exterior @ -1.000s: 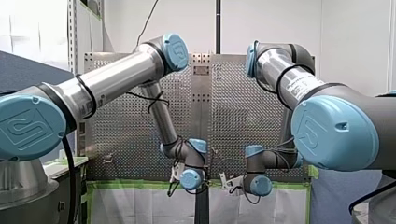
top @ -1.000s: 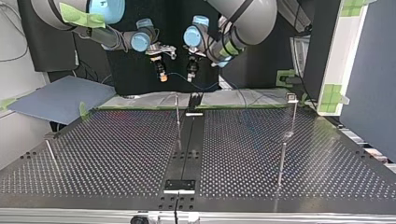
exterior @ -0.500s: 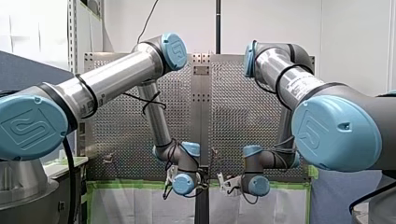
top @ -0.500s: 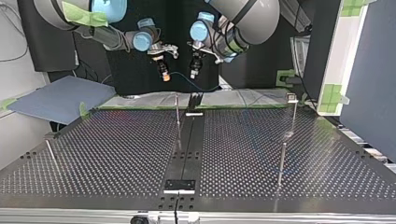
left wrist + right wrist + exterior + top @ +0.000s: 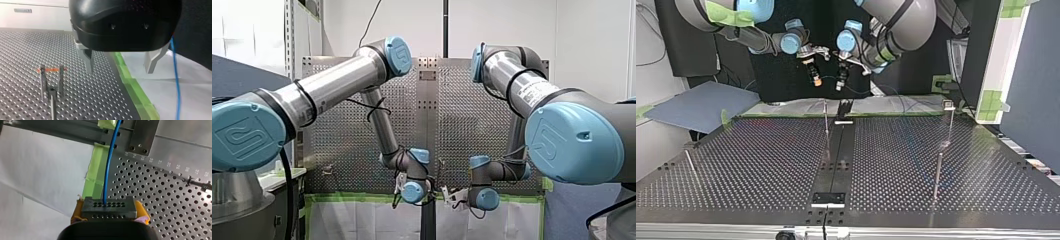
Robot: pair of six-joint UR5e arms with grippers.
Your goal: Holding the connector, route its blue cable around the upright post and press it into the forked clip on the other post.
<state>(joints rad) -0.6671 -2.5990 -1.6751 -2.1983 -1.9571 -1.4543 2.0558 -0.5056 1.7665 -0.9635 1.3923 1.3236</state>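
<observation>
In the right wrist view my right gripper [image 5: 110, 216] has its yellow pads shut on a black connector [image 5: 109, 207]. The blue cable [image 5: 107, 167] leaves the connector and runs ahead over green tape. In the top view this gripper [image 5: 816, 80] hangs above the table's far edge. My left gripper [image 5: 841, 82] hangs close beside it, at its right. Its metal fingers stand open and empty [image 5: 120, 67], with the blue cable [image 5: 176, 87] just outside one finger. A forked clip [image 5: 51, 82] stands on the perforated plate beside them. An upright post [image 5: 826, 125] rises at the middle.
Two more thin posts [image 5: 951, 122] [image 5: 937, 175] stand at the top view's right and a short one [image 5: 690, 164] at its left. Green tape [image 5: 135, 92] and white sheeting edge the plate. A blue-grey board [image 5: 701, 105] lies beyond the far left corner.
My right gripper has carried the connector towards the top view's right, closer to my left gripper. My left wrist swung out and came back, a little lower. Both keep their state.
</observation>
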